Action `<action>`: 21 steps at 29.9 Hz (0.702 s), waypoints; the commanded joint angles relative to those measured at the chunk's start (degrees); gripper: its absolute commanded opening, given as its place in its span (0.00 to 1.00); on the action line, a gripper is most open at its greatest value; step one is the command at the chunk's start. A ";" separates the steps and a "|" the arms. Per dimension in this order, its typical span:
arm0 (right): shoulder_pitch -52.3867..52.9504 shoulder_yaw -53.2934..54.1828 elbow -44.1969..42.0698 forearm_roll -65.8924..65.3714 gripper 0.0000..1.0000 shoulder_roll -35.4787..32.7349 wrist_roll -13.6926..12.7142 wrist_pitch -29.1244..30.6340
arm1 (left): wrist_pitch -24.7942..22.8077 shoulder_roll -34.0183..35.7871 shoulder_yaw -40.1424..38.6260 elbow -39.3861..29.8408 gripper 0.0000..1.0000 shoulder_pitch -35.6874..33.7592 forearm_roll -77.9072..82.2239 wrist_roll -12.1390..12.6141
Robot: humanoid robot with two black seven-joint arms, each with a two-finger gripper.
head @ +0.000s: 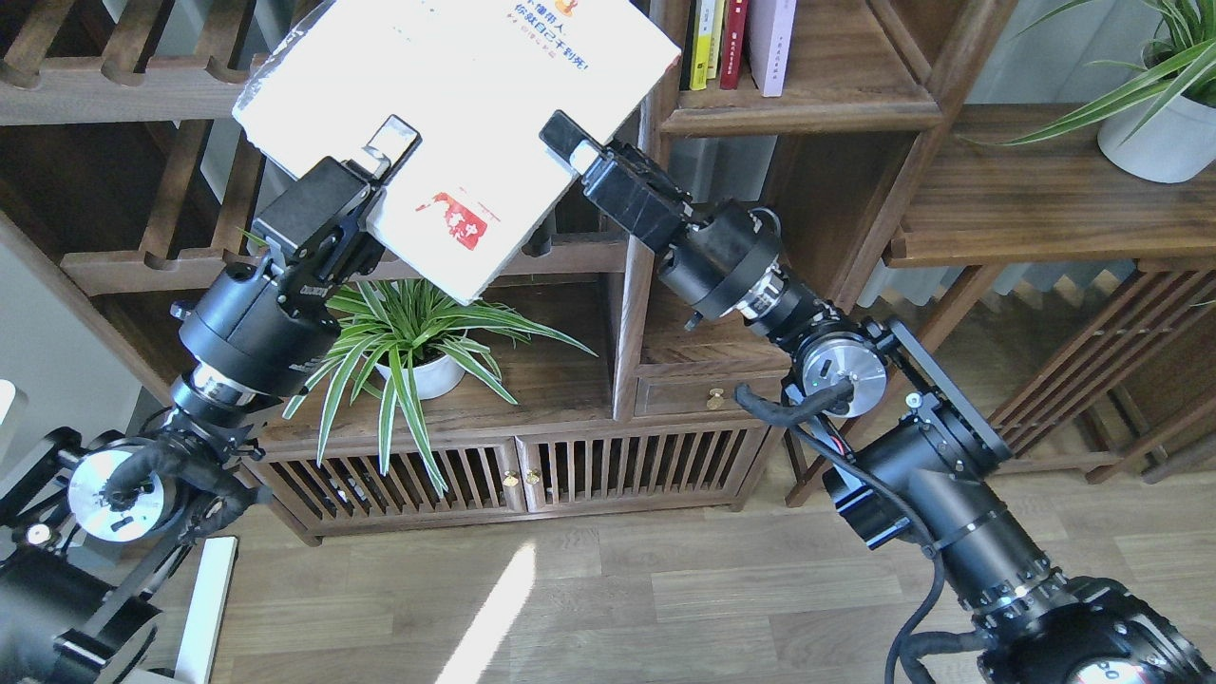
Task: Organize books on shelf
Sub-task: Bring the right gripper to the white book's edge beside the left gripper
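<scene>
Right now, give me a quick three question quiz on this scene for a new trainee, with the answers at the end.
1. True or false: the left gripper holds the large white book.
2. Which is nearest the right gripper? A the white book's right edge, B the potted plant, C the drawer knob.
3. Fill in: the upright books stand on the ___.

Key: 1 true; 2 A; 3 shelf.
</scene>
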 commanded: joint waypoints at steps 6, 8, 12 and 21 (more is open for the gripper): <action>0.72 -2.24 0.17 0.27 0.94 0.00 0.22 0.00 | 0.00 0.30 0.22 0.18 0.03 -0.10 0.01 0.14; 1.07 -2.95 0.17 0.35 0.94 0.00 0.40 0.00 | 0.00 0.30 0.22 0.18 0.03 -0.10 0.01 0.14; 1.77 -3.30 0.17 0.35 0.94 0.00 0.40 0.00 | 0.00 0.30 0.40 0.18 0.03 -0.27 0.01 0.14; 1.86 -3.39 0.17 1.23 0.82 0.00 0.49 0.00 | 0.00 0.56 1.19 0.18 0.03 -0.19 0.01 0.14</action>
